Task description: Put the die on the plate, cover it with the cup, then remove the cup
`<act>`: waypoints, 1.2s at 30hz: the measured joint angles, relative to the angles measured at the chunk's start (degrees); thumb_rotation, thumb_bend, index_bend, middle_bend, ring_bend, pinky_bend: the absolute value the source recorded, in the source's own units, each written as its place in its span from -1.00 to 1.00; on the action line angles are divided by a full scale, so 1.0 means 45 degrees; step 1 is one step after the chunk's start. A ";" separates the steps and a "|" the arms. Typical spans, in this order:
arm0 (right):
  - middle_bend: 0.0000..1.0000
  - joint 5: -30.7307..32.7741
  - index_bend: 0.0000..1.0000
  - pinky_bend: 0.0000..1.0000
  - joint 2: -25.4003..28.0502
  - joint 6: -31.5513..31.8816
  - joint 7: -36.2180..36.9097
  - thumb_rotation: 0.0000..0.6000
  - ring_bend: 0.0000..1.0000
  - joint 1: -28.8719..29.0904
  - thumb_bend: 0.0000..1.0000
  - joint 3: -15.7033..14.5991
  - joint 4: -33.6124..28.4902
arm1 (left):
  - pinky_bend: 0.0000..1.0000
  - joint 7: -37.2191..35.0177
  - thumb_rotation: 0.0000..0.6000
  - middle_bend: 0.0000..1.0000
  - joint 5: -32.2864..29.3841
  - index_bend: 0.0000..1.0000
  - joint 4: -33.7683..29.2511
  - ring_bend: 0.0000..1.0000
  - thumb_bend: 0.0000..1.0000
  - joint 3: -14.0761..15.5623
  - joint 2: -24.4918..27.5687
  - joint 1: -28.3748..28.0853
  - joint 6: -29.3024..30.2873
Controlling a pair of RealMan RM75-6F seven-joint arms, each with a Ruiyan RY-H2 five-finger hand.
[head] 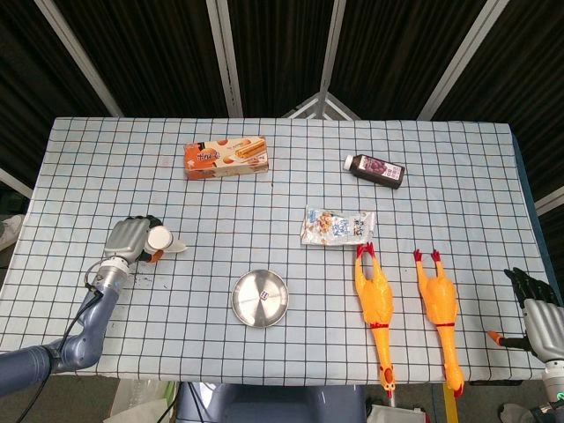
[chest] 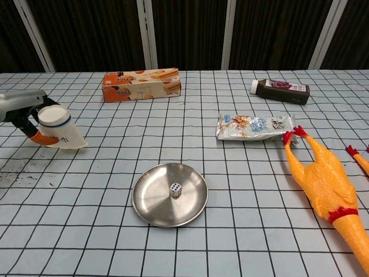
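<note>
Chest view shows the die (chest: 176, 190) sitting bare on the steel plate (chest: 151, 203), a little right of the plate's centre, with nothing over it. Over at the far left, the left hand (chest: 27, 115) has its fingers wrapped around the paper cup (chest: 57, 127), mouth-down and tilted, its rim low over the checked tablecloth (chest: 230, 242), well apart from the plate. From the head view, the cup (head: 161, 240) is about a quarter of the way in from the table's left edge. The right hand (head: 539, 310) hangs off the right edge, fingers loosely apart and holding nothing, just beside the two rubber chickens (head: 374, 304). My read: this is the last step, cup removed. What's left is setting it down level and letting the fingers release.
</note>
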 measured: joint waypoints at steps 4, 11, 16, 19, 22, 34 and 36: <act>-0.95 -0.0052 -0.95 -1.00 0.0008 0.0147 -0.0062 1.00 -0.85 -0.0046 -0.83 0.0003 -0.0066 | -0.63 -0.0202 1.00 -0.61 0.0523 -0.20 0.0686 -0.68 -0.23 0.0292 -0.0565 0.0051 -0.0303; -0.95 -0.0127 -0.95 -1.00 0.0016 0.0224 -0.0076 1.00 -0.85 -0.0063 -0.83 -0.0001 -0.0106 | -0.78 -0.0056 1.00 -0.74 0.0799 -0.40 0.0783 -0.87 -0.40 0.0446 -0.0772 0.0034 -0.0397; -0.95 -0.0128 -0.95 -1.00 0.0022 0.0263 -0.0087 1.00 -0.85 -0.0076 -0.83 0.0001 -0.0117 | -0.85 0.0036 1.00 -0.81 0.0890 -0.52 0.0397 -0.96 -0.52 0.0422 -0.0580 0.0054 -0.0273; -0.95 -0.0141 -0.95 -1.00 0.0014 0.0273 -0.0125 1.00 -0.85 -0.0078 -0.83 -0.0005 -0.0143 | -0.85 0.0184 1.00 -0.81 0.0969 -0.53 -0.0065 -0.96 -0.55 0.0404 -0.0293 0.0107 -0.0014; -0.95 -0.0138 -0.95 -1.00 -0.0001 0.0200 -0.0170 1.00 -0.85 -0.0056 -0.83 -0.0031 -0.0153 | -0.85 0.0262 1.00 -0.81 0.1105 -0.54 -0.0504 -0.96 -0.59 0.0367 -0.0021 0.0196 0.0329; -0.95 -0.0334 -0.95 -1.00 0.0078 0.0453 -0.0143 1.00 -0.85 -0.0128 -0.83 -0.0048 -0.0312 | -0.87 0.0192 1.00 -0.77 0.3315 -0.49 -0.3531 -0.96 -0.61 0.0782 0.2577 0.1634 0.3165; -0.95 -0.0458 -0.95 -1.00 0.0116 0.0601 -0.0133 1.00 -0.85 -0.0165 -0.83 -0.0056 -0.0387 | -0.88 0.0246 1.00 -0.77 0.3885 -0.46 -0.3827 -0.96 -0.61 0.1021 0.2877 0.2052 0.3900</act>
